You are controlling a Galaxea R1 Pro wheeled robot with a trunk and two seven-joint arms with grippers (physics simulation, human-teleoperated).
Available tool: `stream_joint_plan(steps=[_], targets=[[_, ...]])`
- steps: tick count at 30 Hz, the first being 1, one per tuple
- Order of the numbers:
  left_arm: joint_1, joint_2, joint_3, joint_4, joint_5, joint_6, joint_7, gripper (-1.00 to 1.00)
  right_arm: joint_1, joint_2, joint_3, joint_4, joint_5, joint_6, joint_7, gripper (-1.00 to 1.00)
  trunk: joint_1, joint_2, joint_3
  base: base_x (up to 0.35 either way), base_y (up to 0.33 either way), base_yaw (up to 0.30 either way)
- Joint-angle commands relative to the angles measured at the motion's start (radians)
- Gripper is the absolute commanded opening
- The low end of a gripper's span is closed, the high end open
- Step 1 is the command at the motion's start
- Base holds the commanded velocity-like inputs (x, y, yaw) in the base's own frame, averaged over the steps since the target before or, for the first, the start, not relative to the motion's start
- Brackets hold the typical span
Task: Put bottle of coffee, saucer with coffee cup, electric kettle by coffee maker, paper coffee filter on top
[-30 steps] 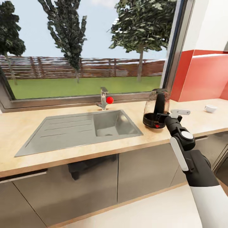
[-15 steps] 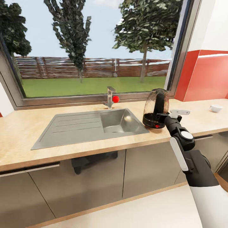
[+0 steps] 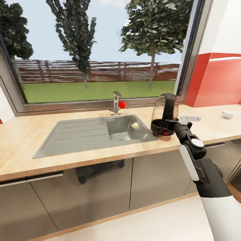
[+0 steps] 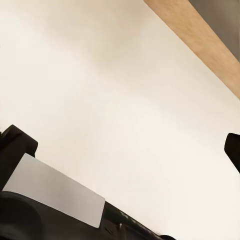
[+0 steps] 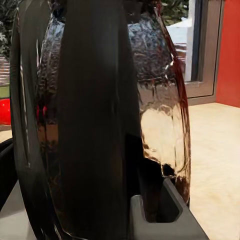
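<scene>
The electric kettle (image 3: 164,113) has shifted on the bench (image 3: 26,140); your view has stopped panning. Right fingers (image 3: 172,124) bracket its handle, grip unclear

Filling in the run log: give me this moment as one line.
right claw: at electric kettle handle, grip unconfirmed | kettle: upright on kitchen countertop, right of sink | coffee cup: far right

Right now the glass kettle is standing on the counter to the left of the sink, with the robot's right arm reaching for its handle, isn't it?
Not quite: in the head view the electric kettle stands to the right of the sink, not the left. The rest holds: it is on the kitchen countertop, and the right tool is at its black handle, seen close up in the right wrist view.
</scene>
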Motion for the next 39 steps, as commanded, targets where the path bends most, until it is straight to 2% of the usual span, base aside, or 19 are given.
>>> stream_joint_plan(steps=[1,14,21,23,25,30,31,39], targets=[[-0.001,0.000,0.003,0.001,-0.003,-0.004,-0.004,1.00,-0.001,-0.001,0.003,-0.002,-0.008,0.003,-0.010,-1.00,0.000,-0.001,-0.001,0.000,0.000,0.000],[-0.001,-0.001,0.003,0.001,-0.003,-0.004,-0.004,1.00,-0.001,-0.001,0.002,-0.008,-0.008,0.002,-0.009,-1.00,0.000,-0.001,-0.001,-0.003,0.000,0.000],[-0.001,-0.001,0.003,0.001,-0.003,-0.004,-0.004,1.00,-0.001,-0.001,0.002,-0.015,-0.009,0.002,-0.009,-1.00,0.000,-0.001,-0.001,-0.179,0.090,0.000],[-0.001,-0.001,0.003,0.001,-0.003,-0.004,-0.004,1.00,-0.001,0.004,0.002,-0.019,-0.009,0.002,-0.009,-1.00,0.000,-0.001,-0.001,-0.147,0.086,0.000],[-0.001,-0.001,0.003,0.001,-0.003,-0.004,-0.004,1.00,-0.001,0.020,0.003,-0.022,-0.009,0.002,-0.009,-1.00,0.000,-0.001,-0.001,-0.048,0.028,0.029],[-0.001,0.000,0.003,0.001,-0.003,-0.004,-0.004,1.00,-0.001,0.035,0.004,-0.023,-0.010,0.003,-0.008,-1.00,0.000,-0.001,-0.001,-0.016,0.009,0.173],[-0.001,-0.001,0.003,0.001,-0.003,-0.004,-0.004,1.00,-0.001,0.037,0.014,-0.024,-0.010,0.003,-0.008,-1.00,0.000,-0.001,-0.001,-0.003,0.002,0.255],[-0.001,-0.001,0.003,0.001,-0.003,-0.004,-0.004,1.00,-0.001,0.039,0.027,-0.024,-0.010,0.002,-0.008,-1.00,0.000,-0.001,-0.001,-0.001,0.000,0.267]])
